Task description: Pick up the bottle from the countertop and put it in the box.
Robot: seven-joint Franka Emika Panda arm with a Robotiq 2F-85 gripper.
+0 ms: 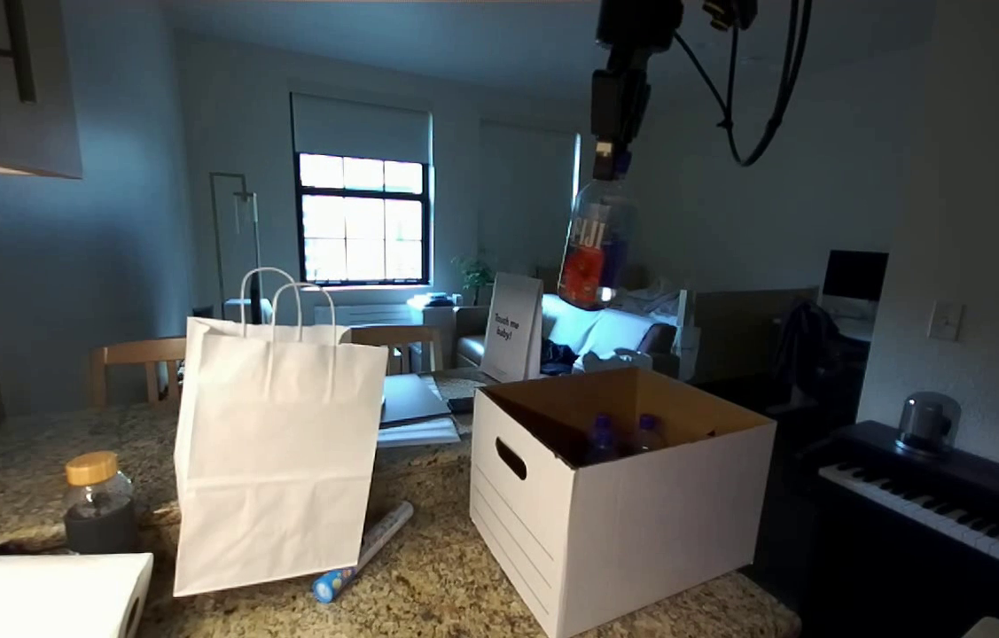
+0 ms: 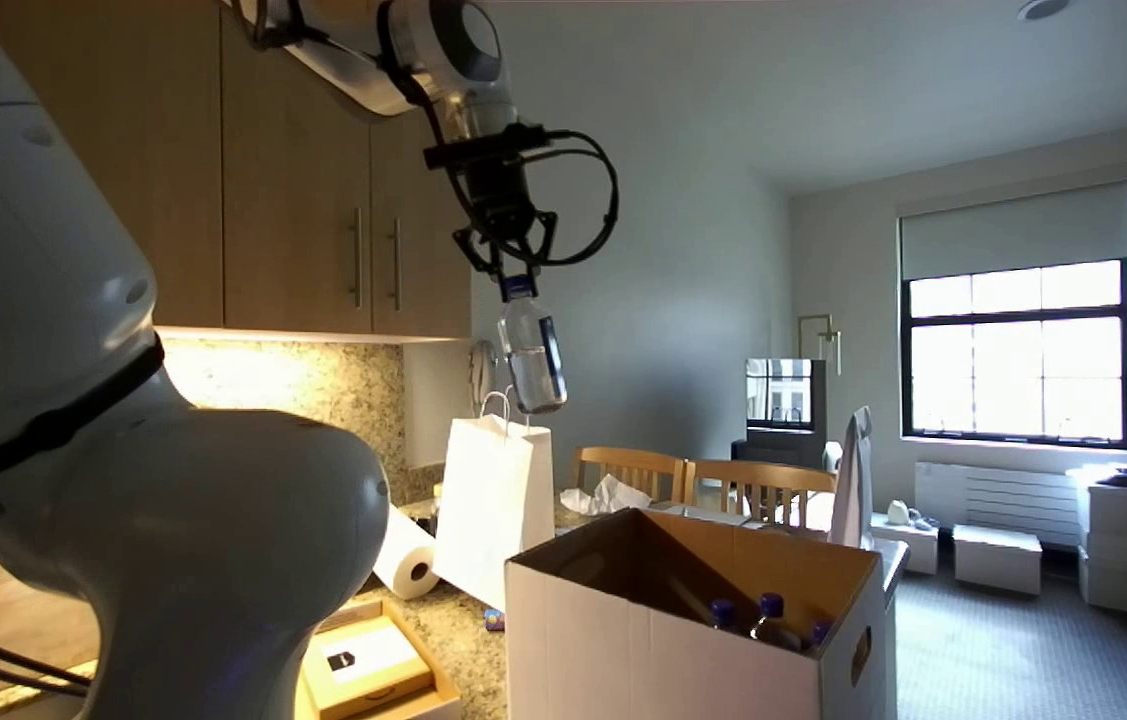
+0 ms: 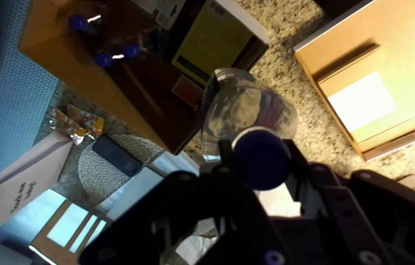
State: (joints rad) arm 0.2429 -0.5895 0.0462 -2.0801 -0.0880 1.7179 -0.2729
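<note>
The bottle (image 2: 535,370), tilted, higher than the box (image 2: 663,655) before me and apart from it; gripper (image 2: 518,285), fingers clamped on the cap (image 3: 261,159). Part-filled, it should prove light but sloshing; smooth sides may slip, the stiffer cap probably holding best.

The gripper (image 2: 517,284) presents hard, matt black surfaces. In its grip, the bottle (image 2: 528,350) appears clear, smooth and glossy, plastic by look, with a smooth dark blue plastic cap (image 3: 262,160). Below the gripper, the box (image 1: 659,523) is white cardboard, outer walls smooth and matt, inner faces plain brown board. Lower still, the countertop (image 1: 437,567) shows a speckled, stone-like surface. Below and to one side of the gripper, the bag (image 1: 277,425) is matt white paper, creased. Above the gripper, the arm (image 2: 253,530) carries smooth white casing with soft gloss. Beyond the gripper in an exterior view, cabinet doors (image 2: 293,220) look wooden, with metal handles (image 2: 357,258).
</note>
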